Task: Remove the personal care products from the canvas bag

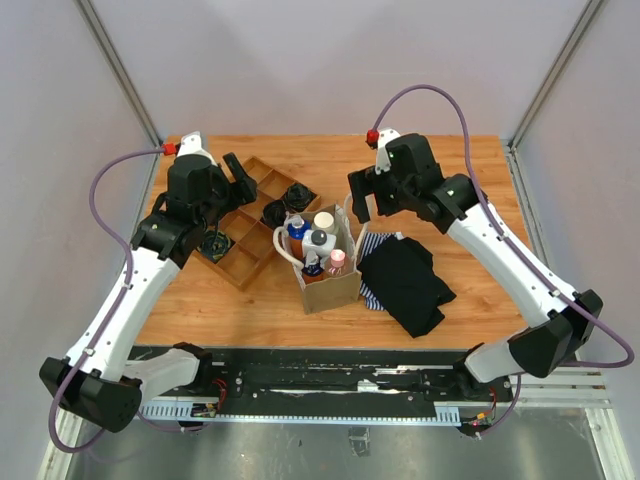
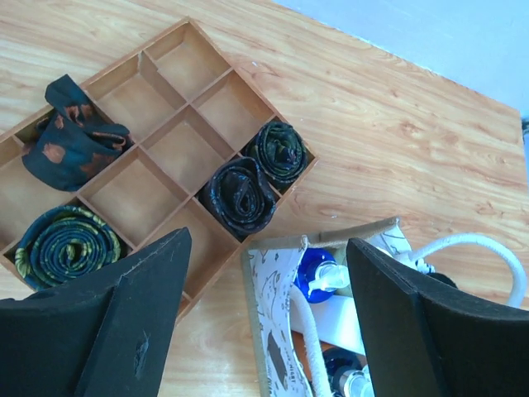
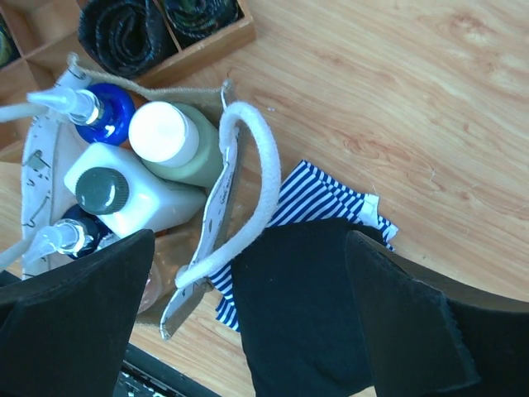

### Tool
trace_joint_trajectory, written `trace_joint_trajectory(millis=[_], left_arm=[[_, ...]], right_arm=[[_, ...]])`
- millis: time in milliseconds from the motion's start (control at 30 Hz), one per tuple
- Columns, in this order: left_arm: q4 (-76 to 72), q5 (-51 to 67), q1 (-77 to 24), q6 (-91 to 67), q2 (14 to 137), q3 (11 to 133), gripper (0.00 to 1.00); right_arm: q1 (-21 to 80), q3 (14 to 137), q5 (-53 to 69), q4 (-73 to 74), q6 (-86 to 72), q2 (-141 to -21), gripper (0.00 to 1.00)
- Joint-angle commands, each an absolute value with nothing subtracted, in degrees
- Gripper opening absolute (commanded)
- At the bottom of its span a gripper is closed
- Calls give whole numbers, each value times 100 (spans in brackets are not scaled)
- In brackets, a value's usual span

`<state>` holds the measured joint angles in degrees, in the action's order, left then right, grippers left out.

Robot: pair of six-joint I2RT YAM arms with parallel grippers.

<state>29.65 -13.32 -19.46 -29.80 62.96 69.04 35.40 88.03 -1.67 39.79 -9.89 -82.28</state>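
The canvas bag stands upright at the table's middle, its top open. Inside it are an orange bottle with a blue cap, an olive-beige bottle with a cream cap, a white bottle and a pink-capped one. My left gripper is open and empty, up and to the left of the bag, over the wooden tray. In the left wrist view the bag's speckled panel and a blue cap show between the fingers. My right gripper is open and empty, above the bag's right rim. The right wrist view shows the cream cap, the white bottle and a rope handle.
A wooden compartment tray with rolled dark cloths lies left of the bag. A black garment on striped cloth lies right of the bag, touching it. Grey walls close in the table's far side.
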Motion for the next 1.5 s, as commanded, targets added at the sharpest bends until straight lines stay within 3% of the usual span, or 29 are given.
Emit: trace_joint_trajectory(millis=[0, 233, 267, 300, 333, 433, 533, 733, 1133, 1300, 1400, 1467], left_arm=[[3011, -1433, -1933, -2834, 6358, 6948, 81], [3185, -1398, -1929, -3019, 6629, 6845, 80], [3226, -1404, -1931, -3064, 6679, 6835, 84], [3245, -1402, -1926, -3098, 6689, 6810, 96], [3235, -1387, -1926, -3129, 6683, 6781, 99], [3164, -1357, -1931, -3188, 6582, 6648, 100], [3159, -1383, -1927, -3231, 6498, 6564, 100], [3151, -1266, -1934, -3321, 6387, 6431, 100], [3134, -1335, -1928, -3393, 6395, 6284, 100], [3024, -1505, -1926, -3435, 6745, 6142, 100], [2974, -1424, -1922, -3559, 7275, 6151, 100], [2821, -1359, -1903, -3638, 7678, 6166, 100]], right_arm=[[3665, 9276, -84, 3922, -844, -8212, 99], [3687, 10104, 143, 3564, -209, -8746, 98], [3641, 10474, 356, 3764, -164, -9047, 98], [3580, 10906, 653, 4076, -150, -9410, 98], [3546, 11432, 959, 4462, -176, -9786, 98], [3595, 12485, 1891, 5172, -312, -10793, 98], [3585, 12786, 2187, 4900, -440, -11284, 99], [3448, 14900, 3411, 4942, -744, -13316, 98], [3095, 15239, 4912, 3158, -2123, -14739, 99], [3041, 13942, 3034, 3477, -1029, -13389, 98], [3032, 13216, 180, 3856, -534, -12364, 98], [2837, 12734, -740, 4097, -530, -11775, 98]])
